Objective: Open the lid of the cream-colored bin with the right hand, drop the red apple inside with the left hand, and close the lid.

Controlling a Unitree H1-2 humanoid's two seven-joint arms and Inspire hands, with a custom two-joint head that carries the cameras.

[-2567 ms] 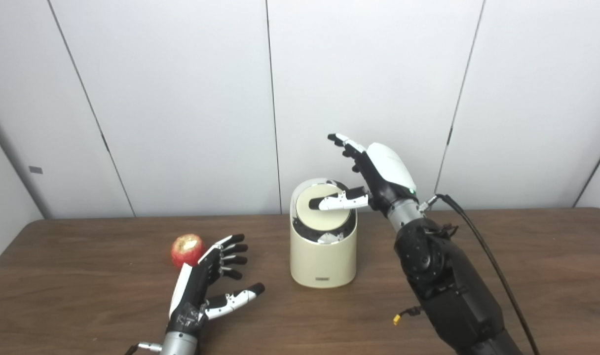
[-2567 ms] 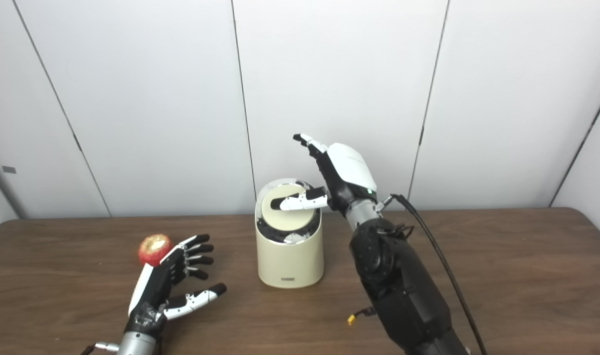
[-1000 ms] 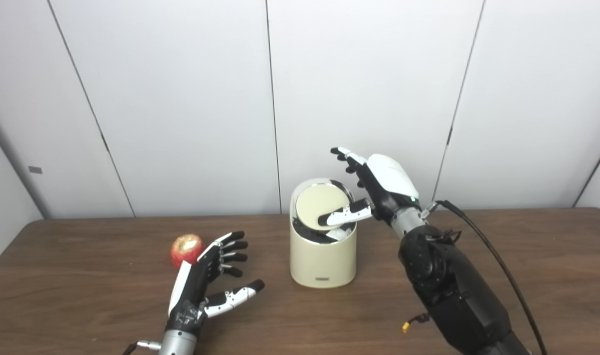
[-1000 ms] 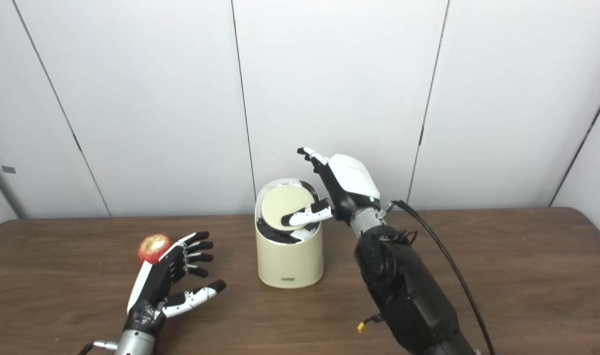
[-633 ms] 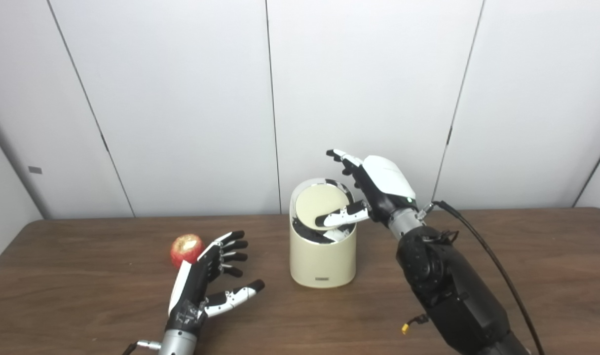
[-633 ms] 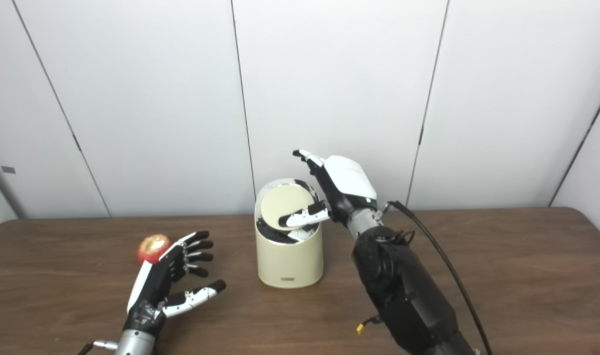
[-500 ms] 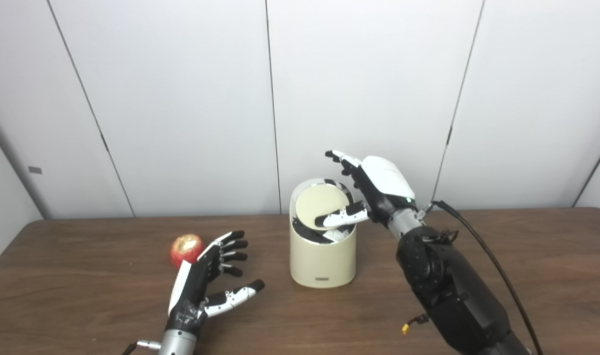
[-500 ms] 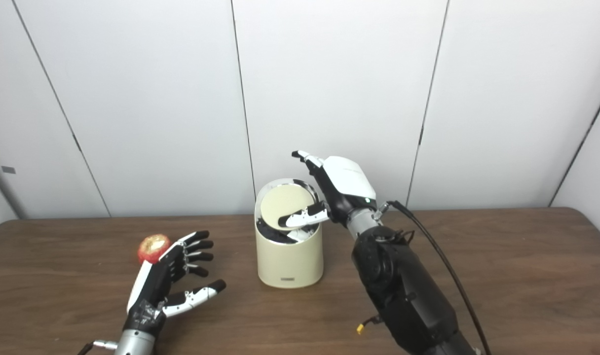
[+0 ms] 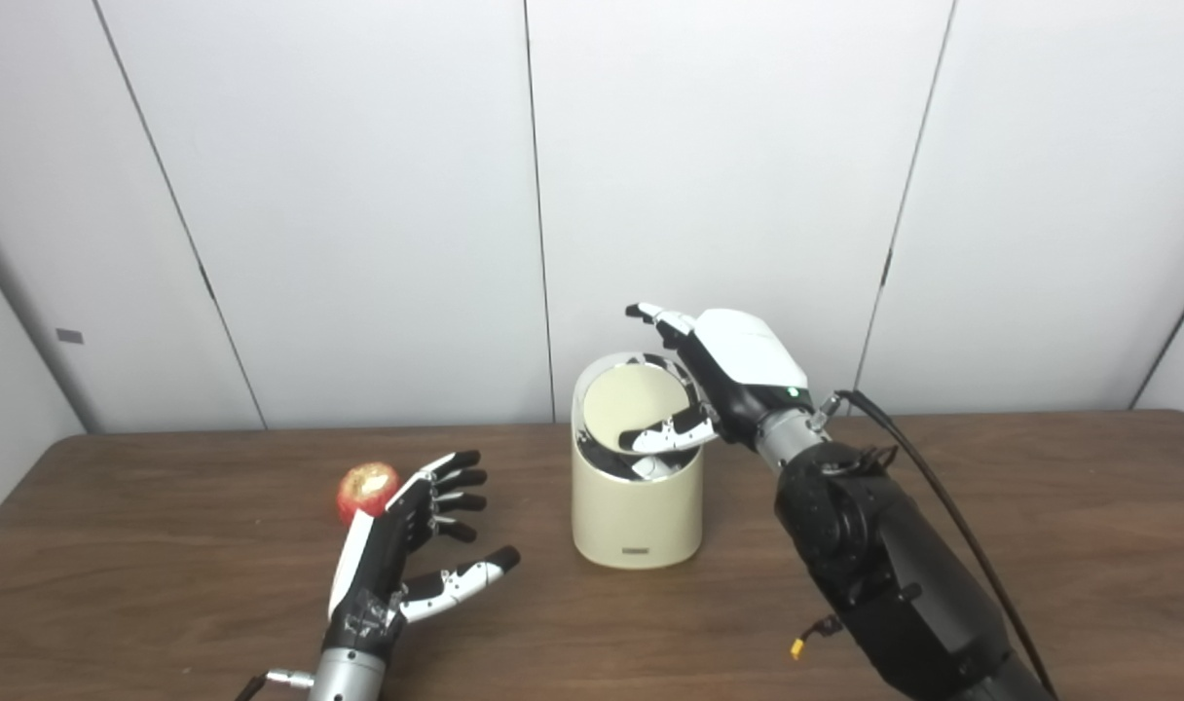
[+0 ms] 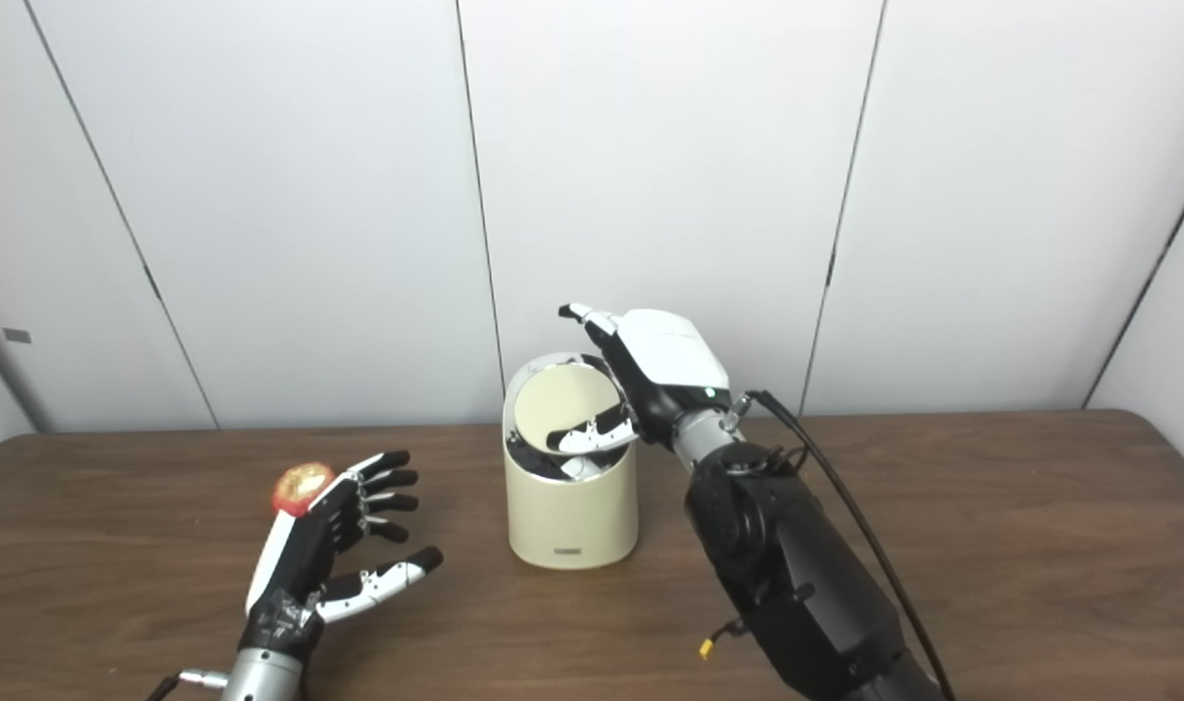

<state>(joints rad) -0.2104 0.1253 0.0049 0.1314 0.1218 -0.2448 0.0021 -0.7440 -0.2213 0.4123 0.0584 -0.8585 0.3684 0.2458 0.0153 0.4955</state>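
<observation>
The cream-colored bin (image 9: 637,506) stands at the table's middle. Its round swing lid (image 9: 631,401) is shut, with the dark, shiny rim showing below. My right hand (image 9: 723,375) is open over the bin's right rim, its thumb pressing on the lid's lower part, fingers spread above the back rim. The red apple (image 9: 366,488) lies on the table at the left. My left hand (image 9: 412,540) is open and empty just right of the apple, fingers spread, close to it but apart.
The brown wooden table (image 9: 1040,545) reaches to a white panelled wall behind. A black cable (image 9: 933,487) runs from my right wrist down along the arm. The bin stands close to the table's back edge.
My right hand has come down, its thumb going from the lid's middle to its lower part. My left hand has lifted slightly.
</observation>
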